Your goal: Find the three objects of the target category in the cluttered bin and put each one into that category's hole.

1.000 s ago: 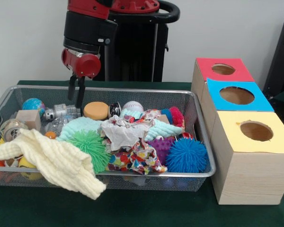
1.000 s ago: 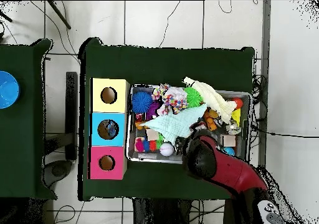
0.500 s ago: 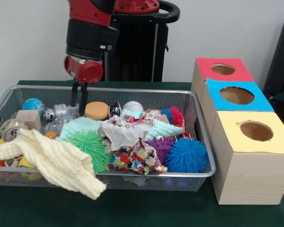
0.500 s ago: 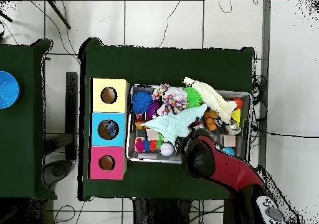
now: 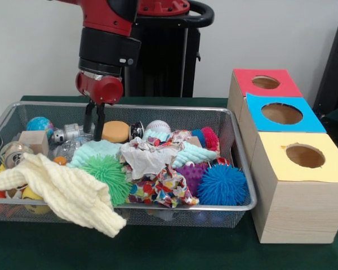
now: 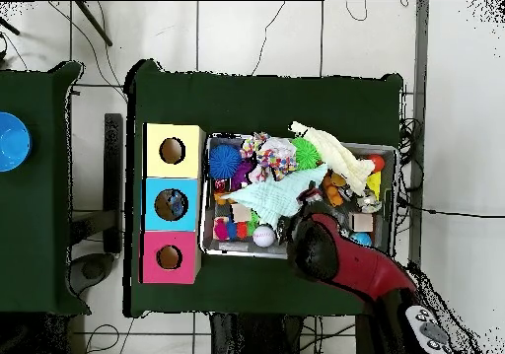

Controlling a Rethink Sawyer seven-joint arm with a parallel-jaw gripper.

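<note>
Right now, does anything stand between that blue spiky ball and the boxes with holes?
Only the bin's wire end wall, which rises between the blue spiky ball and the yellow-topped box beside it. The box's hole is uncovered.

Bright even light, soft shadows (slightly soft focus)

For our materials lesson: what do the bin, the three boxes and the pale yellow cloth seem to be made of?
Bin: probably metal, a fine silvery wire mesh with a solid rim.
Boxes: light wood or a wood-look board, with grain lines on the sides and matte coloured tops.
Pale yellow cloth: soft knitted or ribbed fabric that drapes limply over the rim.
</note>
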